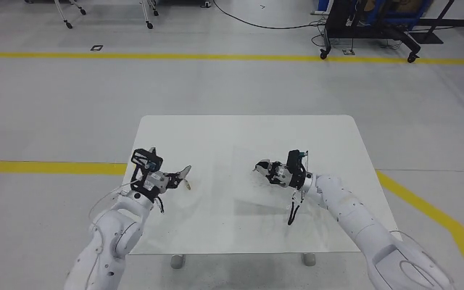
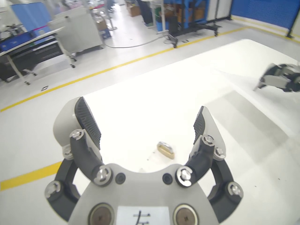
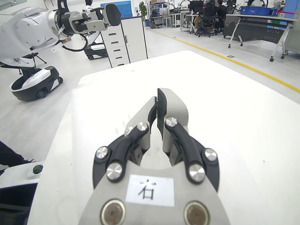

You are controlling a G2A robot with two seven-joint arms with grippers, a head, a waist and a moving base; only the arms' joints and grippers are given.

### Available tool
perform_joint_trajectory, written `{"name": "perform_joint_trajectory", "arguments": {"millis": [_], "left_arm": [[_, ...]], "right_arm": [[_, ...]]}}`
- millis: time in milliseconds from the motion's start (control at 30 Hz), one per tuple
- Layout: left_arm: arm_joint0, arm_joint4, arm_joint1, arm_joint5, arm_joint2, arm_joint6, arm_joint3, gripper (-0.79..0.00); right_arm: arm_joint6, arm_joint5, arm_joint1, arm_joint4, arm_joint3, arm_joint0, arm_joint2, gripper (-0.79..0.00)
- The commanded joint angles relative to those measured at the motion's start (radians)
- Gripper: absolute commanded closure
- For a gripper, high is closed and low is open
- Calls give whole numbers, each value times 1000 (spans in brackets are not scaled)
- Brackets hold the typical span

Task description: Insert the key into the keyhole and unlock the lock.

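Brass-coloured and small, the padlock [image 2: 166, 149] lies on the white table [image 2: 234, 71] just below the left gripper [image 2: 140, 106]. The gripper's jaws stand wide apart, and the lock shows in the gap between them, touched by neither finger. Farther across the table, well apart from the lock, the right gripper [image 3: 157, 94] hovers with its ribbed pads [image 3: 160, 108] pressed together. Whether they pinch anything cannot be told.

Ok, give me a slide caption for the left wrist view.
Open left gripper frames the small brass lock lying on the white table.
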Motion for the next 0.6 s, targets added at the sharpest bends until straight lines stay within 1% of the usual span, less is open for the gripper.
{"name": "perform_joint_trajectory", "arguments": {"millis": [0,100,200,367,467,567], "left_arm": [[-78,-14,-6,-42,60,-72,30,-785],[-165,-71,-17,-100,139,-144,86,-785],[-237,-80,-29,-114,213,-187,143,-785],[-322,-62,-54,-64,323,-184,237,-785],[-376,-10,-71,4,377,-170,325,-785],[-414,-10,-89,40,426,-148,398,-785]], "right_arm": [[0,0,0,0,0,0,0,0],[0,0,0,0,0,0,0,0],[0,0,0,0,0,0,0,0],[0,0,0,0,0,0,0,0],[0,0,0,0,0,0,0,0],[0,0,0,0,0,0,0,0]]}}
